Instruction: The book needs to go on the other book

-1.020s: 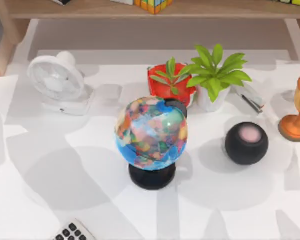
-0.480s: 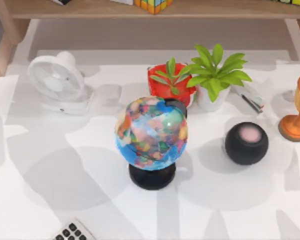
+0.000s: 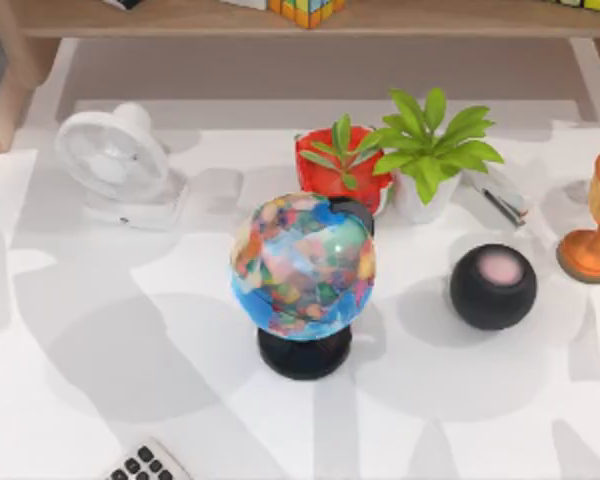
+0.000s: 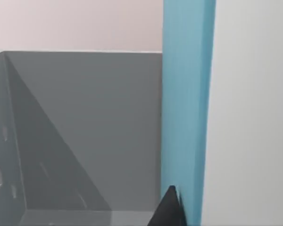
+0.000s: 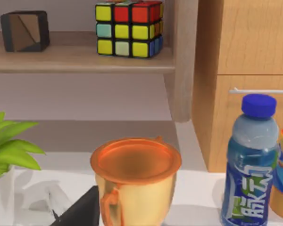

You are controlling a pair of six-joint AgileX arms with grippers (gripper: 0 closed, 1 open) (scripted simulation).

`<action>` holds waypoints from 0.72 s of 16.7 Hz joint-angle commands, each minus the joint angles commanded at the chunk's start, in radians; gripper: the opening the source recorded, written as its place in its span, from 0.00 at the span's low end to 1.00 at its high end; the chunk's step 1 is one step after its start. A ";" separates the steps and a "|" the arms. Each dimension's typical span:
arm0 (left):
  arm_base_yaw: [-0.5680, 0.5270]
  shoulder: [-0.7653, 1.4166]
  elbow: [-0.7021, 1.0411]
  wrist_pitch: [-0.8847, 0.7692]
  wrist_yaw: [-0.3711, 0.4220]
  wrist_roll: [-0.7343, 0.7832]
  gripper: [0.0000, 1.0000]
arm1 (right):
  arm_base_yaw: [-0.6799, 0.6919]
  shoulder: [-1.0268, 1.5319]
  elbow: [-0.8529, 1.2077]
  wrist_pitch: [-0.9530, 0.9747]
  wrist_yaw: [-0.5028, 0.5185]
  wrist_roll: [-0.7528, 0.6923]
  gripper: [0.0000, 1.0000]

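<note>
In the left wrist view a tall light-blue slab [image 4: 185, 108], thin like an upright book, stands against a grey metal bookend [image 4: 85, 132] with a white wall beside it. A dark tip of my left gripper [image 4: 170, 212] pokes in right at the slab's lower edge. The other book is out of view. In the right wrist view a dark part of my right gripper [image 5: 80, 211] sits low beside a copper-orange cup [image 5: 134, 176].
On the white table stand a colourful globe [image 3: 302, 268], a white fan [image 3: 113, 155], two potted plants [image 3: 342, 165] [image 3: 432, 150], a black speaker [image 3: 493, 286], the orange cup [image 3: 598, 222] and a keypad [image 3: 145, 465]. A bottle [image 5: 249, 165] and Rubik's cube [image 5: 128, 28] sit near a wooden shelf.
</note>
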 joint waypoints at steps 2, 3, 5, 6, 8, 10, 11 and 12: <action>0.004 -0.020 -0.013 -0.007 0.004 0.000 0.00 | 0.000 0.000 0.000 0.000 0.000 0.000 1.00; 0.006 -0.032 -0.021 -0.012 0.006 0.000 0.00 | 0.000 0.000 0.000 0.000 0.000 0.000 1.00; 0.008 -0.043 -0.027 -0.016 0.008 0.000 0.00 | 0.000 0.000 0.000 0.000 0.000 0.000 1.00; 0.008 -0.043 -0.027 -0.016 0.008 0.000 0.00 | 0.000 0.000 0.000 0.000 0.000 0.000 1.00; 0.003 -0.038 -0.024 -0.015 0.007 0.002 0.00 | 0.000 0.000 0.000 0.000 0.000 0.000 1.00; 0.010 -0.059 -0.033 -0.020 0.017 0.031 0.00 | 0.000 0.000 0.000 0.000 0.000 0.000 1.00; 0.018 -0.079 -0.041 -0.024 0.026 0.062 0.00 | 0.000 0.000 0.000 0.000 0.000 0.000 1.00; 0.030 -0.104 -0.049 -0.028 0.036 0.102 0.00 | 0.000 0.000 0.000 0.000 0.000 0.000 1.00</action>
